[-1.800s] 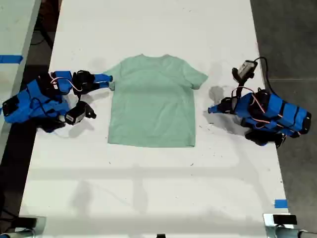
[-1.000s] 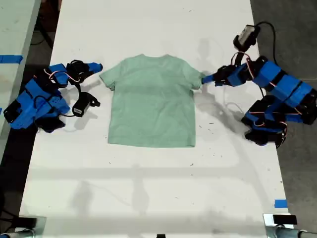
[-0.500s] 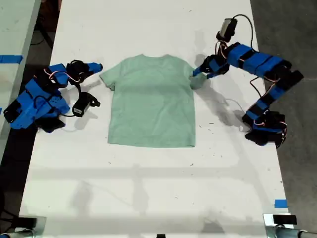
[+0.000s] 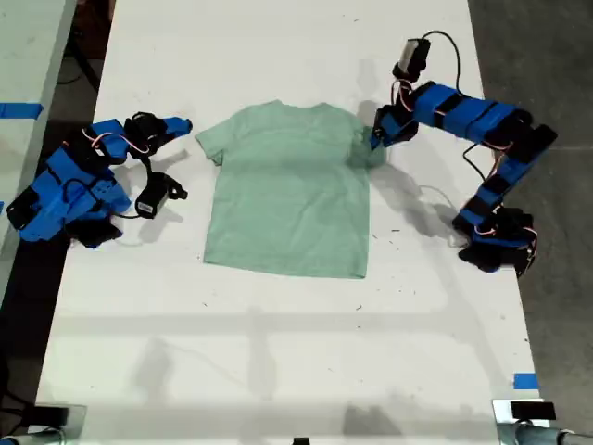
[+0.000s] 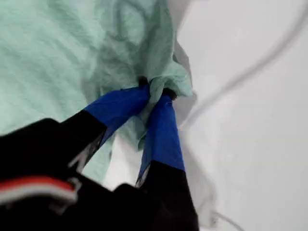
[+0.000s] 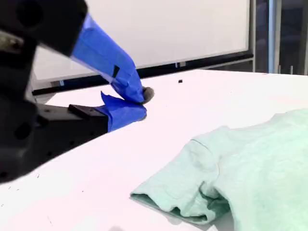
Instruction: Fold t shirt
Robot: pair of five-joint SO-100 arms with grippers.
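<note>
The pale mint-green t shirt lies flat on the white table, neck toward the far edge. My first gripper is shut on the sleeve at the exterior view's right, and the cloth bunches between its blue fingertips. That sleeve is pulled in against the shirt body. My second gripper hovers above the table at the exterior view's left, shut on nothing, a short gap from the other sleeve. In the second wrist view its blue fingers touch each other.
The white table spreads wide in front of the shirt. A blue tape mark sits near the exterior view's lower right edge. Dark floor lies past both long edges. A white cable runs over the table beside my first gripper.
The first arm reached from the table's side to the sleeve, shut on it and drew it in. The whole shirt slid slightly toward the exterior view's right. The second arm has held still for the last second.
</note>
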